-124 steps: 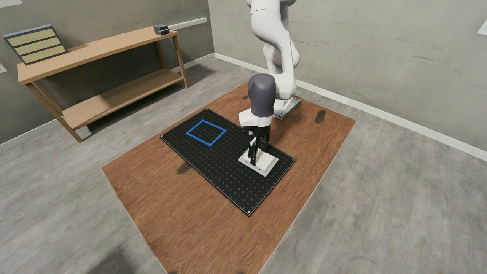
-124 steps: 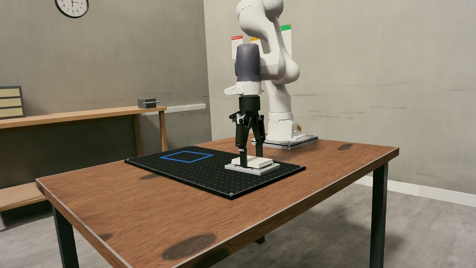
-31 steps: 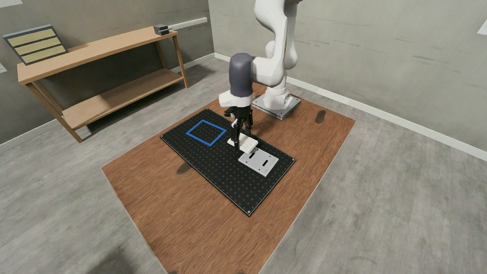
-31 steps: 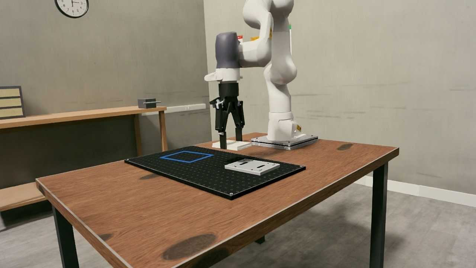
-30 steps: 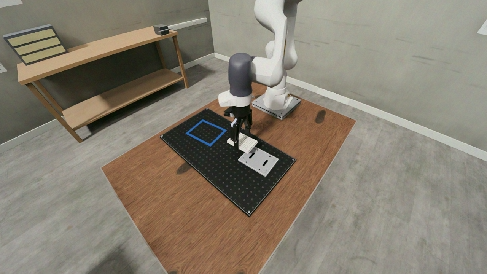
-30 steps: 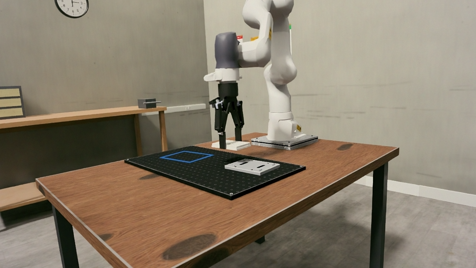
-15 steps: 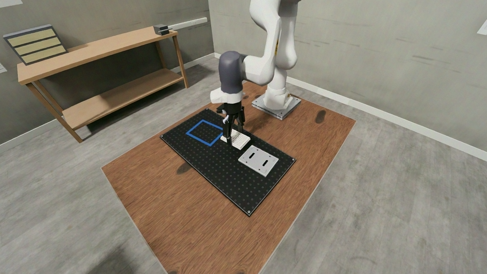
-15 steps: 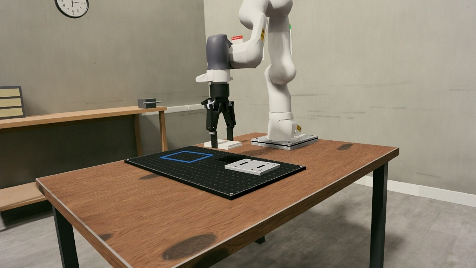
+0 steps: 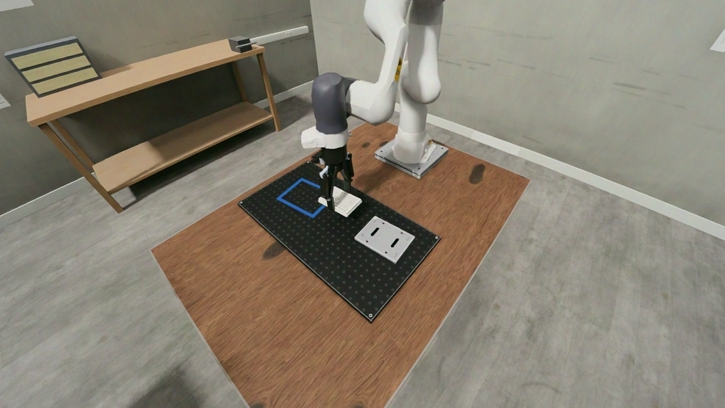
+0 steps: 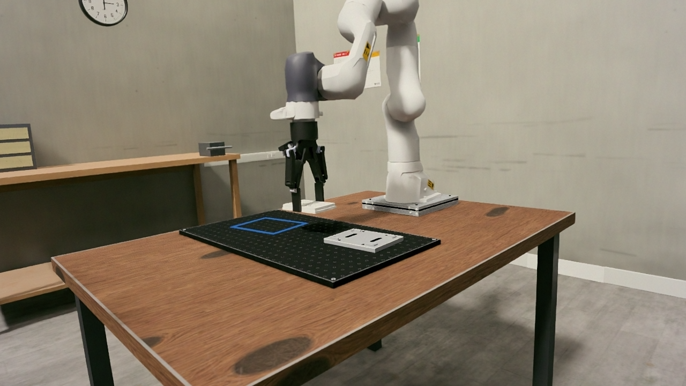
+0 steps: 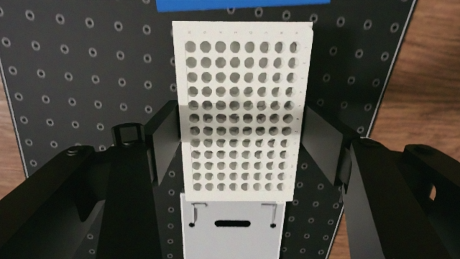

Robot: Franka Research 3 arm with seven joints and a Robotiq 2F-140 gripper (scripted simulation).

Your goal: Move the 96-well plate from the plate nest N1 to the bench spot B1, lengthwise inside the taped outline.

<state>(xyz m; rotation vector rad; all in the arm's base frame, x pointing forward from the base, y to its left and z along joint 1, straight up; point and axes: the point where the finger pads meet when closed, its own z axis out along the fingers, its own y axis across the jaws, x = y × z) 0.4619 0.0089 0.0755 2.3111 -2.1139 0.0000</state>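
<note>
Roughly midway, by my judgement: black two-finger gripper [image 11: 238, 138], partly closed, clamps the white 96-well plate [image 11: 241, 108] by its long sides, aloft over the black perforated breadboard [image 9: 324, 253] between vacated grey plate nest [image 9: 384, 238] and blue taped outline [image 9: 290, 203]; transfer, lengthwise set-down and release remain.

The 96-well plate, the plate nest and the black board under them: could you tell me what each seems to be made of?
96-well plate, held in the gripper: probably matte white moulded plastic, given its opaque even surface and neat round wells.
Plate nest: light grey, flat, with crisp slots; machined metal or hard plastic, unclear which.
Black board: matte black with a regular grid of ringed holes, likely coated metal.
</note>
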